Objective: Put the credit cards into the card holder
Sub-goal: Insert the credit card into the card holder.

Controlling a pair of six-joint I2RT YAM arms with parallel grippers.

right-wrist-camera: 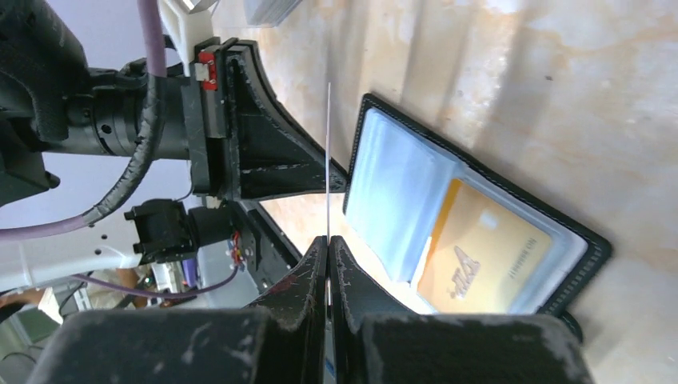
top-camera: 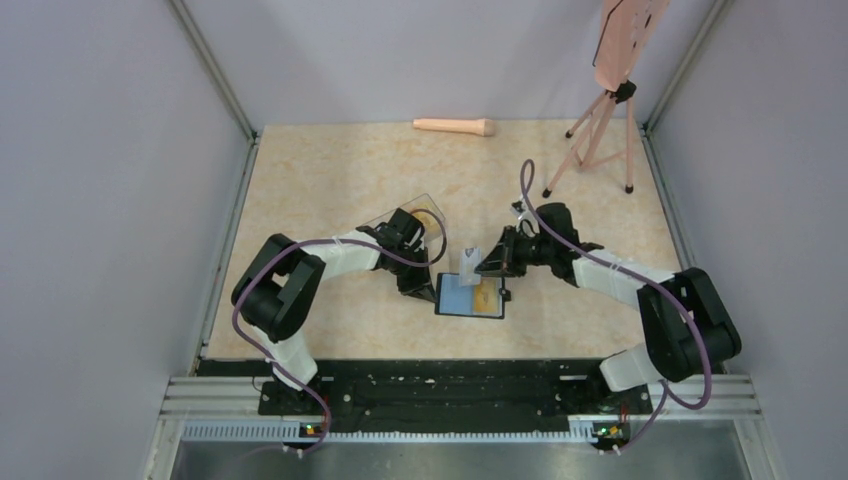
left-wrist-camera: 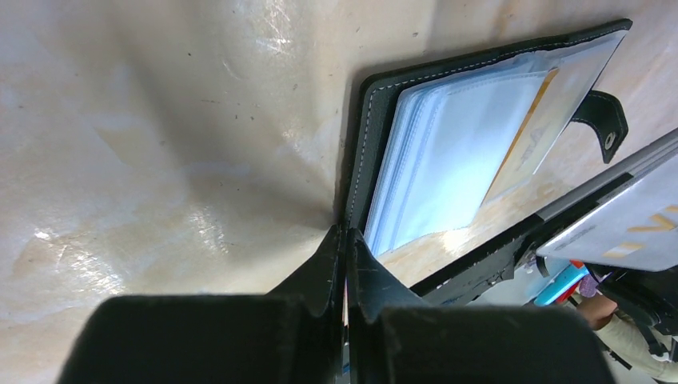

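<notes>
The black card holder (top-camera: pixel 455 305) lies open on the table, blue-grey pockets up, with a yellow-orange credit card (top-camera: pixel 487 296) in its right pocket. My left gripper (top-camera: pixel 428 288) is shut on the holder's left cover edge, as the left wrist view shows at the gripper (left-wrist-camera: pixel 345 234) and the holder (left-wrist-camera: pixel 369 120). My right gripper (top-camera: pixel 482 266) is shut on a grey-white credit card (top-camera: pixel 467 263), held upright just above the holder. In the right wrist view this card (right-wrist-camera: pixel 329 152) is edge-on in the gripper (right-wrist-camera: pixel 329 240), beside the holder (right-wrist-camera: pixel 392 184) and the pocketed yellow card (right-wrist-camera: pixel 480 256).
A clear plastic box (top-camera: pixel 420 208) lies under the left arm, behind the holder. A pink cylinder (top-camera: pixel 455 126) lies at the table's far edge. A pink tripod (top-camera: pixel 598 135) with a board stands at the back right. Walls enclose the table on three sides.
</notes>
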